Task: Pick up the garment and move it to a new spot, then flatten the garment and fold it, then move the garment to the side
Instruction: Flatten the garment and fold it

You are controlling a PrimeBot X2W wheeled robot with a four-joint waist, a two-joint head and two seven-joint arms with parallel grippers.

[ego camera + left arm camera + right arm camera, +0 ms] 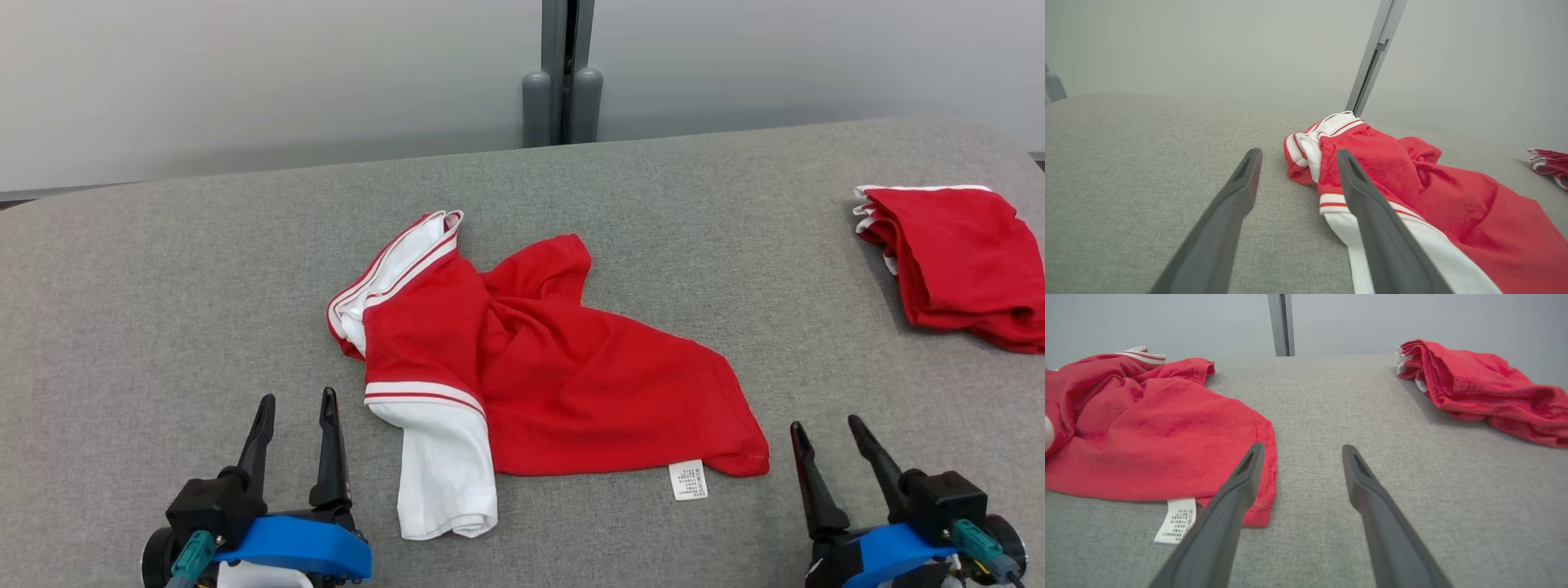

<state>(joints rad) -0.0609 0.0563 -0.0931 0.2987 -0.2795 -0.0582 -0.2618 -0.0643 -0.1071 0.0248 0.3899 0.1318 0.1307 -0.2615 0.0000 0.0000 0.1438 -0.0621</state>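
Head view: a crumpled red garment (555,367) with white sleeves lies mid-counter (163,286), its white label (687,479) at the near hem. A folded red garment (963,253) sits well apart at the far right. The left end effector (298,396) stands open near a white sleeve. The right end effector (824,423) stands open just beside the hem corner, holding nothing.

Left wrist view: 2 fingers are spread, 1 crossing in front of the sleeve.

Right wrist view: 2 fingers are spread above bare counter, with the label beside 1.

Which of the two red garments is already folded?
The right-hand garment, a compact stack; the centre garment lies crumpled, with a white sleeve spread out.
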